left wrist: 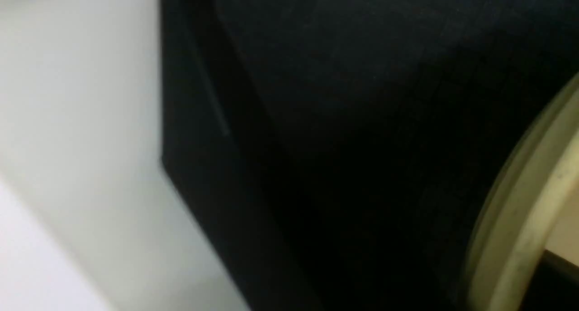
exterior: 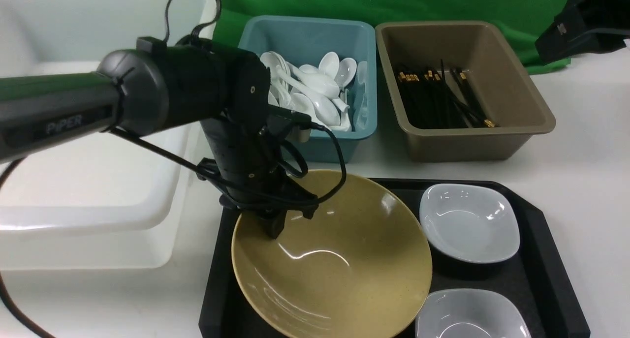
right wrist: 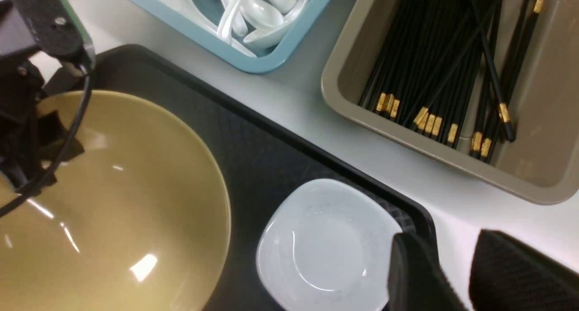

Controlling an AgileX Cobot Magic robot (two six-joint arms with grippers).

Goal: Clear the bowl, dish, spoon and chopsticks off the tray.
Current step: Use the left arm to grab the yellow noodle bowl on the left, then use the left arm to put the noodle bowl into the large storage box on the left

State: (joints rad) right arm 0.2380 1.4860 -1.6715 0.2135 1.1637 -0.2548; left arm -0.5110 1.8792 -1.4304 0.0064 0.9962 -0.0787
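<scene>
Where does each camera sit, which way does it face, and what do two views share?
Front view: between the arms, facing forward and down at the black rectangular tray with the glossy mustard-yellow bowl; left arm shows.
Left wrist view: very close, blurred, on tray surface and bowl rim; no fingers clearly seen.
Right wrist view: above the tray's far right corner, facing down; right gripper, open, shows.
Shared: front and right wrist views both show the bowl, blue spoon tub and brown chopstick tub.
</scene>
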